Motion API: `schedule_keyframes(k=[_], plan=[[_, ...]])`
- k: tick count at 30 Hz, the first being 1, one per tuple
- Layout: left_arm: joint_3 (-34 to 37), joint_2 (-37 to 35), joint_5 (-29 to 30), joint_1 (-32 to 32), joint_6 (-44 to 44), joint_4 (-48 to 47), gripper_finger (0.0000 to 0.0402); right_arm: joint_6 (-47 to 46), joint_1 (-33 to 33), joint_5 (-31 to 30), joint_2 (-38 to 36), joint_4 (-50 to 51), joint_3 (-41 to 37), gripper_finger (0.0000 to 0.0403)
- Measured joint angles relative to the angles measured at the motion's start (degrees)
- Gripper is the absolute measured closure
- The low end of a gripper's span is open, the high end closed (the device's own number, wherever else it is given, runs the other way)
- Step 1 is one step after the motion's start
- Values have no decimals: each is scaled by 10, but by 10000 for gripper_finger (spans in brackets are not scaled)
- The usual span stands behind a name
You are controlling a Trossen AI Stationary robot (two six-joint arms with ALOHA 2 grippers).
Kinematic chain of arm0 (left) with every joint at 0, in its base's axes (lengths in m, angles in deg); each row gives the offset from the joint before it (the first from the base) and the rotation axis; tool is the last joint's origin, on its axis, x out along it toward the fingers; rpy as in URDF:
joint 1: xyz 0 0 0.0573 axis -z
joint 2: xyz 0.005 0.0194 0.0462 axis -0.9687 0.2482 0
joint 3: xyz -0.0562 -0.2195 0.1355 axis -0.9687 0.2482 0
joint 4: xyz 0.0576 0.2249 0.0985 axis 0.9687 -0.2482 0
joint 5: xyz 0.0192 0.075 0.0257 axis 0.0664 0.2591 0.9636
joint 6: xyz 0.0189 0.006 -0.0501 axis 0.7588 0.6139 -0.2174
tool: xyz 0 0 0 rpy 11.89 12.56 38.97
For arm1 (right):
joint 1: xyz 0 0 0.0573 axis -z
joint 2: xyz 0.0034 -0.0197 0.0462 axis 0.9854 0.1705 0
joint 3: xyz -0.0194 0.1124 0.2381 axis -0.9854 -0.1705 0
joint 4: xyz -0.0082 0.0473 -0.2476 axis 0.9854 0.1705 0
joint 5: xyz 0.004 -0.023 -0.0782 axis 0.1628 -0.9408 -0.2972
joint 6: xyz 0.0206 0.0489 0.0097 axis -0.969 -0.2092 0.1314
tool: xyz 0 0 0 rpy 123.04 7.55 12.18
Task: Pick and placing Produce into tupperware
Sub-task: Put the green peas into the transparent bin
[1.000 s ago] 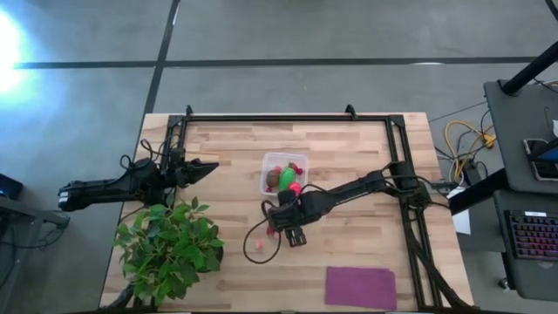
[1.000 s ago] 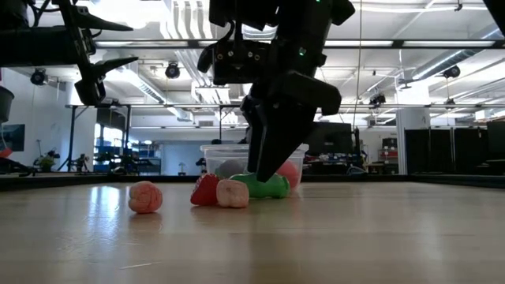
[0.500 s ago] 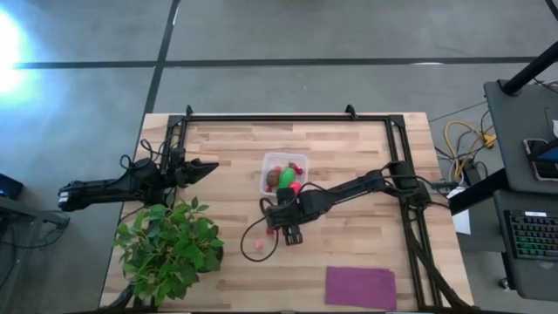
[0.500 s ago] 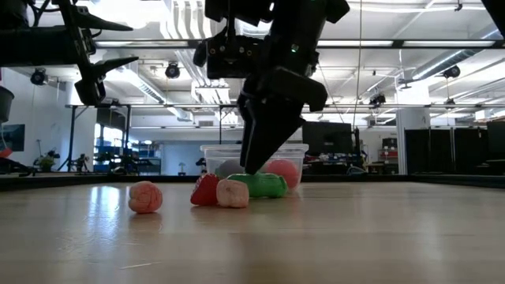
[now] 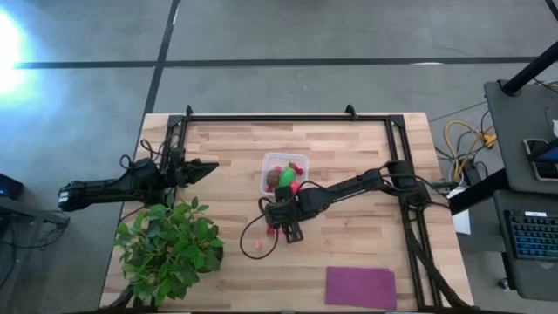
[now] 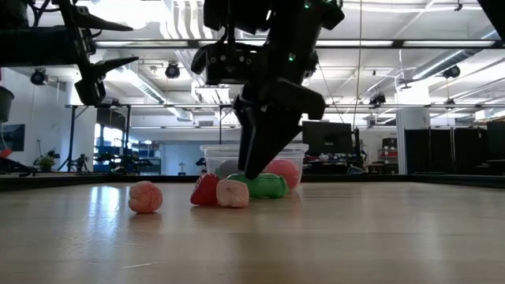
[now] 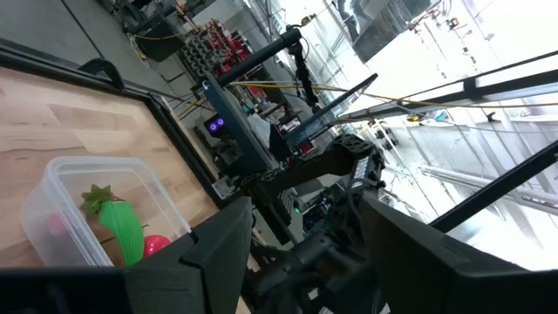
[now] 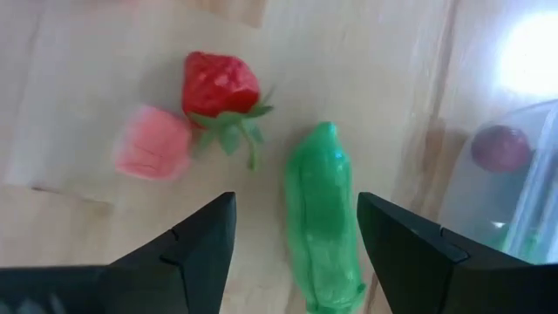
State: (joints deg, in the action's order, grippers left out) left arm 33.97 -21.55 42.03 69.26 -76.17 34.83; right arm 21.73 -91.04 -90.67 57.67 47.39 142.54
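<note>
The right gripper was held low over the green oblong piece, its fingers spread apart with the piece lying between them in the right wrist view and nothing clamped. To do the pick well, it was judged that the fingers should be lowered evenly astride the piece's long body and closed across its narrow width. The strawberry and the pink piece, just beside it towards the upper left of that frame, should not be nudged. The tupperware stood near, at the centre of the high view, already holding some produce. A lone pink piece lay apart at the left of the low view.

The left gripper waited at the left of the high view, its fingers apart. The surface was a pale wooden table, with a leafy plant at lower left and a purple mat at the bottom. Beyond it, a bright workshop with ceiling lights was seen.
</note>
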Motion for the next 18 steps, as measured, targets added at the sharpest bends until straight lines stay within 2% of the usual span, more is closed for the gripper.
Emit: schedule_keyframes(k=[7, 18], plan=[[0, 0, 0, 0, 0, 0, 201, -19, 22, 5, 6, 1, -1, 172], [0, 0, 0, 0, 0, 0, 201, -22, 36, 60, 19, 30, -2, 172]])
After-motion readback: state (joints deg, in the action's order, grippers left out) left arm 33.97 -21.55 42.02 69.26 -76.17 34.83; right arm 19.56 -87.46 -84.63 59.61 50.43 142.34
